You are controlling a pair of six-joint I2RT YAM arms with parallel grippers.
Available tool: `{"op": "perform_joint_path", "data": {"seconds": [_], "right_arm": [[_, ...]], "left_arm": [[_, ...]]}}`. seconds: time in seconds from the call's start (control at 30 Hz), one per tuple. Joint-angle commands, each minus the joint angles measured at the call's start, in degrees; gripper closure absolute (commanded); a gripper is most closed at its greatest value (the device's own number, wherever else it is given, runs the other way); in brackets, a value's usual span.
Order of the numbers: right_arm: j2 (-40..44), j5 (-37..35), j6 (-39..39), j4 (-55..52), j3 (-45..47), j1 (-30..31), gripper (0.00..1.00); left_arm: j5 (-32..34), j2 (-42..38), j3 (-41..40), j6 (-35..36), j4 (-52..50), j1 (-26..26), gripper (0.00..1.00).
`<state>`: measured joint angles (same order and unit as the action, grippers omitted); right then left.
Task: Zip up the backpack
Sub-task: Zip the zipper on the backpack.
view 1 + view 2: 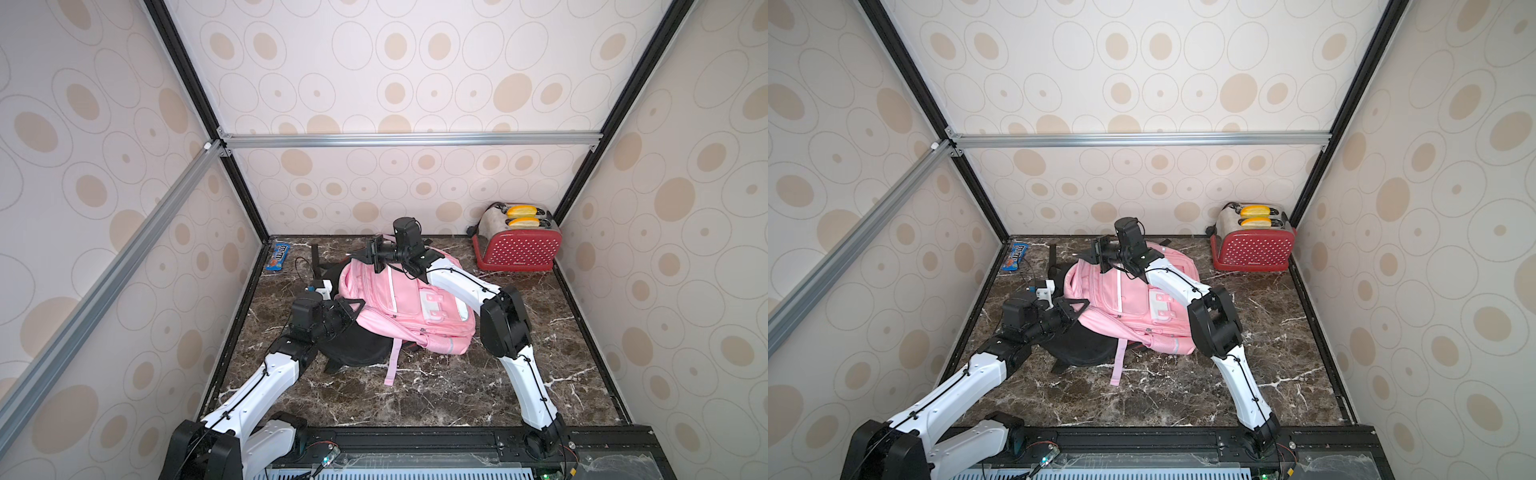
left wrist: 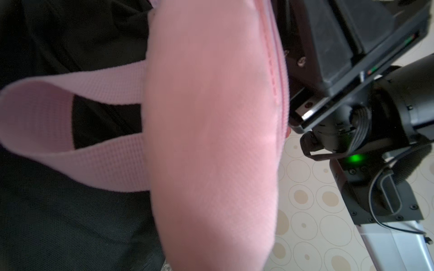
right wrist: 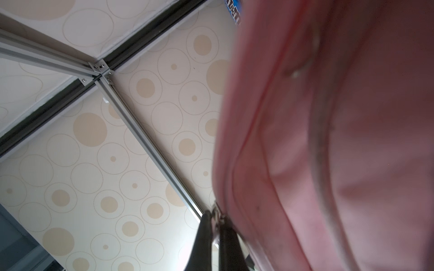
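Note:
A pink backpack (image 1: 407, 299) (image 1: 1125, 291) lies flat on the marble table, its black back panel (image 1: 357, 345) showing at the near left. At the bag's left edge my left gripper (image 1: 360, 306) (image 1: 1084, 302) is pinched on pink fabric. Its wrist view is filled by that fabric (image 2: 211, 140) and a pink handle loop (image 2: 47, 112), which hide the jaws. My right gripper (image 1: 356, 254) (image 1: 1086, 254) (image 3: 216, 225) is at the bag's far left corner. It is shut on the metal zipper pull (image 3: 217, 214) beside the pink shell (image 3: 352, 140).
A red toaster (image 1: 517, 245) with two buns stands at the back right. A blue candy packet (image 1: 278, 257) lies at the back left by the wall. A pink strap (image 1: 392, 361) trails toward the front. Patterned walls close in on three sides.

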<state>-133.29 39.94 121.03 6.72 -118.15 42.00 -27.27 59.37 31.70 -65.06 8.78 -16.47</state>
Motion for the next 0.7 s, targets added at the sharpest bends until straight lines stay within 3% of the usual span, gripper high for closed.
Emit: {"op": "perform_joint_path", "data": {"seconds": [0.0,0.2,0.43,0.67], "right_arm": [[-1.1,-8.4,16.1,5.8,-2.6,-5.1,1.00],[-1.8,-12.7,16.5,2.9,-3.5,-8.3,1.00],[-8.0,-16.3,16.9,-2.4,-12.2,-10.7,1.00],[-8.3,-18.9,16.0,-3.4,-8.7,-13.4,1.00]], "left_arm": [[-2.5,-3.4,-0.3,-0.2,-3.4,-0.5,1.00],[-1.9,-5.3,-0.7,-0.6,-5.3,-0.5,1.00],[-1.3,-7.3,-1.3,-1.0,-7.3,-0.4,1.00],[-1.3,-8.1,-1.4,-1.1,-8.3,0.0,1.00]]}}
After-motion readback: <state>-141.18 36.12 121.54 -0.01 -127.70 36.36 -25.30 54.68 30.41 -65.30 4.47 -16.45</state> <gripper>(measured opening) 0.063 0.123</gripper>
